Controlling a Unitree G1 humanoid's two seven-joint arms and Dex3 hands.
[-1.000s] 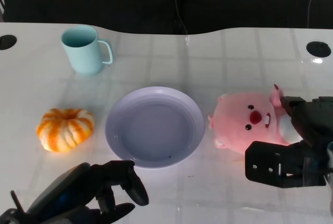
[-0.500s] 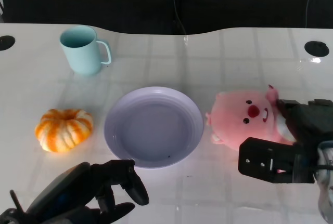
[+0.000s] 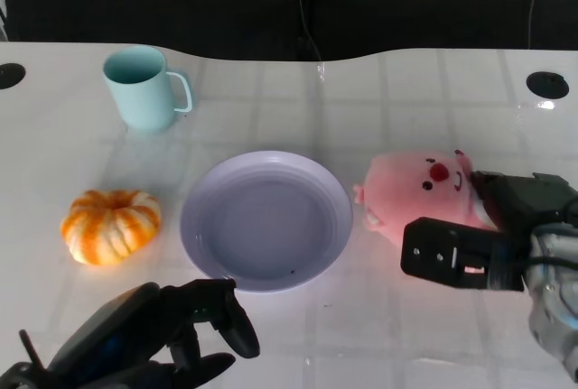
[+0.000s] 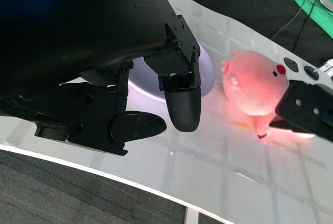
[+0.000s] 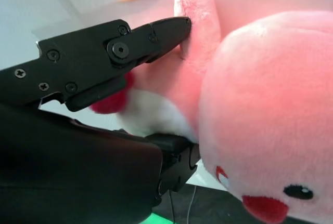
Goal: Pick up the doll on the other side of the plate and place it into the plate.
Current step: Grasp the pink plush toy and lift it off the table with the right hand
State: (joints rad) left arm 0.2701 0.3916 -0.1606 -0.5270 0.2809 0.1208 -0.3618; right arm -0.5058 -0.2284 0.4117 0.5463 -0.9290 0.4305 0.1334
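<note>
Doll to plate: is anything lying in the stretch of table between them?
Nothing visible does. The pink doll, not yet gripped by the right hand, sits just beside the plate with only bare table between them. The plate's bowl looks empty. The mug and orange pumpkin lie on the plate's other side.

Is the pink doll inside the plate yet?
No. The doll sits beside the plate, not yet gripped by the right hand.

doll [image 3: 417, 192]: lower body hidden behind the right hand [image 3: 492, 240] in the head view
right hand: cut off by the picture's right edge
left hand [image 3: 172, 330]: cut off at the bottom edge
plate [image 4: 208, 76]: mostly clear of left hand's fingers [image 4: 182, 104]
</note>
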